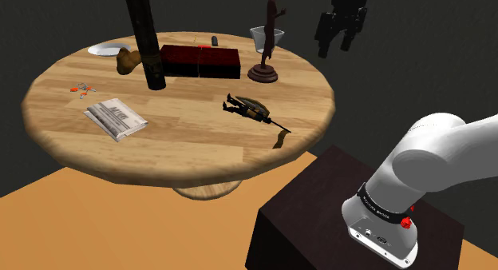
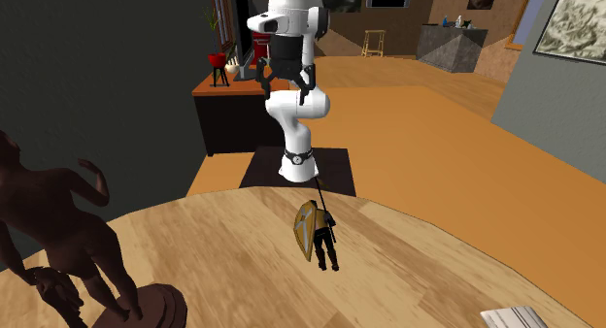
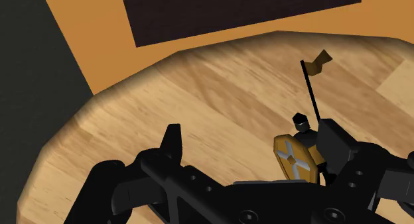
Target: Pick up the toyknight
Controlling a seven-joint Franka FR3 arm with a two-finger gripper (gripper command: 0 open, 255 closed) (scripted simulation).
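Spread apart with nothing between them, the fingers (image 3: 174, 140) of the black gripper (image 1: 335, 46) hang well above the round wooden table (image 1: 183, 148), inside its rim on the side of the dark stand (image 1: 319, 220). In the second exterior view the gripper (image 2: 287, 88) sits high on the white arm (image 2: 296, 122).

The toyknight (image 1: 249, 109) lies flat on the tabletop, near the edge closest to the stand. Its lance runs out toward that edge and ends in a small brown pennant (image 3: 319, 61). The wrist view shows the toyknight (image 3: 300, 146) below the gripper (image 3: 249, 130), close beside one finger but not touched by it. The figure is dark, and its golden shield (image 2: 307, 225) carries a pale grey cross as its only emblem.

Farther in on the table stand a dark brown statue (image 1: 270, 45) on a round base, a clear cup (image 1: 260, 37) behind it, a dark red box (image 1: 199, 61) and a black post (image 1: 144, 37). A folded paper (image 1: 116, 118) lies toward the shoulder view's left; it has grey print that cannot be read. A black band (image 1: 385, 206) near the base of the arm carries white lettering, too small to make out.
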